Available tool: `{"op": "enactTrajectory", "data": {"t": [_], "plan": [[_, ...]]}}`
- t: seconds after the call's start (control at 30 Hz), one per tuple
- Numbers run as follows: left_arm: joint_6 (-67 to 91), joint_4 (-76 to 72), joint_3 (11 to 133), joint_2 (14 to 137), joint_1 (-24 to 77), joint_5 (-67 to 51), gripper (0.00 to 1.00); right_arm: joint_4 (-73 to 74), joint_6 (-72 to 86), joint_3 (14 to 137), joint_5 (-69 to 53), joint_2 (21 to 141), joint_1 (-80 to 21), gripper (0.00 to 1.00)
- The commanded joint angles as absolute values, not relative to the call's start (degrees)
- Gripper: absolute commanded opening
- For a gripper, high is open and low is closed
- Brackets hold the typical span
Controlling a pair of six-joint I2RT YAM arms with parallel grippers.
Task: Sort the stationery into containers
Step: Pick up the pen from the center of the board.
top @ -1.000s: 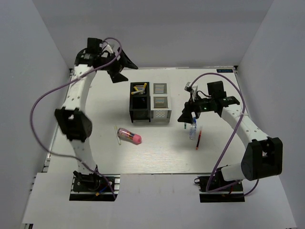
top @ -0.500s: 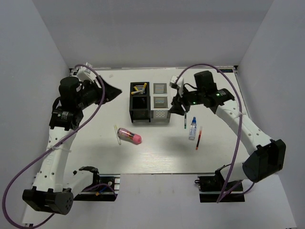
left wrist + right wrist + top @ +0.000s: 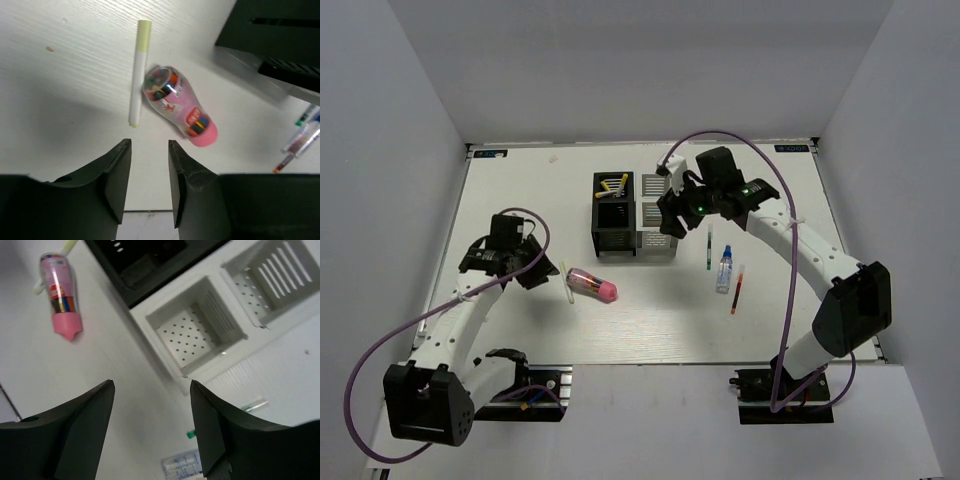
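A stubby pink-and-clear cylinder [image 3: 592, 285] [image 3: 180, 107] lies on the table beside a white pen [image 3: 566, 283] [image 3: 137, 75] with a pale yellow cap. My left gripper [image 3: 538, 272] [image 3: 149, 145] hovers low just left of them, open, nothing between its fingers. The black organizer [image 3: 613, 215] holds yellow pens [image 3: 612, 184] in its back cell. The silver-white organizer [image 3: 657, 215] [image 3: 200, 335] adjoins it. My right gripper [image 3: 668, 222] [image 3: 152, 385] hangs open and empty over the silver-white organizer's near right corner. A green pen [image 3: 709, 245], a blue-capped bottle [image 3: 724, 269] and a red pen [image 3: 736, 288] lie to its right.
White walls close in the table on the left, back and right. The purple cables loop above both arms. In the right wrist view the black organizer [image 3: 150, 255] and the pink cylinder [image 3: 62, 295] show at the top.
My left arm swung down from the back left to the near left beside the white pen, its jaws narrowing. My right gripper moved left from above the pens to the silver-white organizer.
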State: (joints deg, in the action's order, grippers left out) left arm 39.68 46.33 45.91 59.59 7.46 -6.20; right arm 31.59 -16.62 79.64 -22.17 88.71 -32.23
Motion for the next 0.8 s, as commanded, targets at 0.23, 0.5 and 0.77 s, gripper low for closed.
{"op": "enactTrajectory", "data": {"t": [0.23,0.5,0.77], "plan": [[41.6,31.8,43.1,69.7,10.2,1.8,0.5,26.3,-8.3,75.3,-16.3,83.8,-26.1,0.67],[42.2,30.1,50.3,79.3,10.2,8.5,0.42,27.0,-8.7,70.6,-18.5,80.1,-23.4,0.67],[42.2,29.6,50.9,83.8,10.2,6.7,0.45,27.2,-8.6,69.6,-19.2,78.4,-20.9,0.67]]}}
